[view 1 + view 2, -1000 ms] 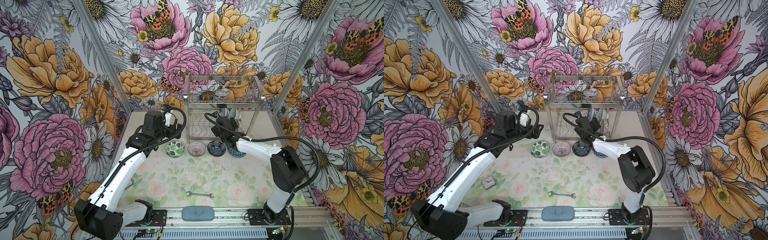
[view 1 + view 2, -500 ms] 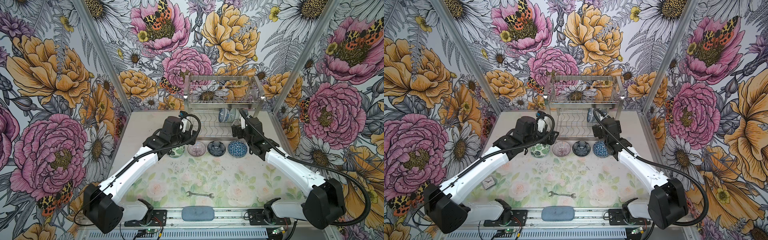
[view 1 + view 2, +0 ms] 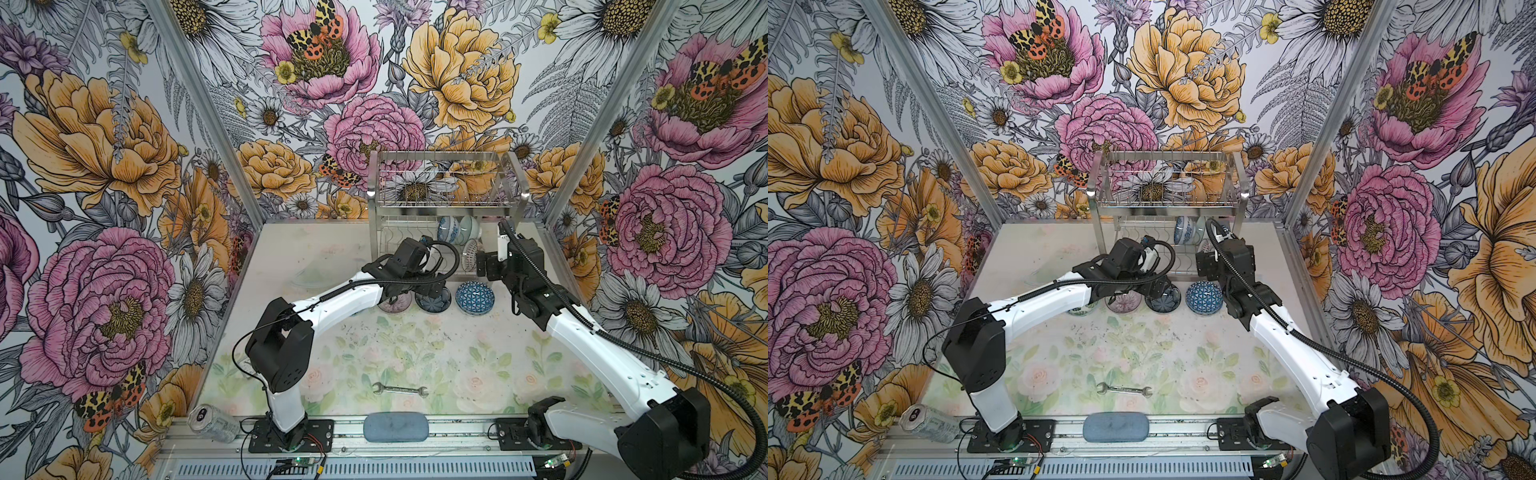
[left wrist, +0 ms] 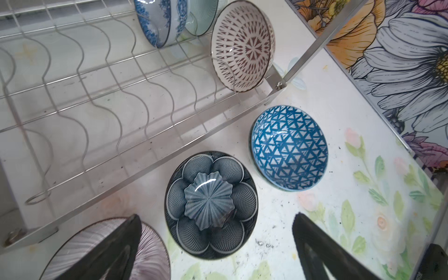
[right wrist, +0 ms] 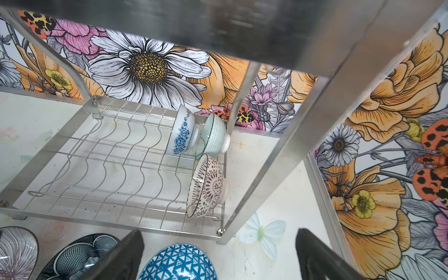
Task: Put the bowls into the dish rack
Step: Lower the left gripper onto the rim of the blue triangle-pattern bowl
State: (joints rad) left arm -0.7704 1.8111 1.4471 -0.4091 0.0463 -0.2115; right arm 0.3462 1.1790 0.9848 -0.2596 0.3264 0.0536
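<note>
Holding three patterned bowls [image 5: 207,186], the dish rack [image 5: 275,155] gleams.

Left tool [image 4: 217,217] farther right, now above the dark petal bowl [image 3: 1165,302]; right tool [image 5: 218,231] out of the dish rack [image 3: 446,203].

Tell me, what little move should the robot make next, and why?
Probably lower the left hand onto the dark petal-patterned bowl. The hand is open and empty, that bowl lies on the table just below, between its fingers, and it is not yet in the dish rack, where three bowls already stand.
</note>
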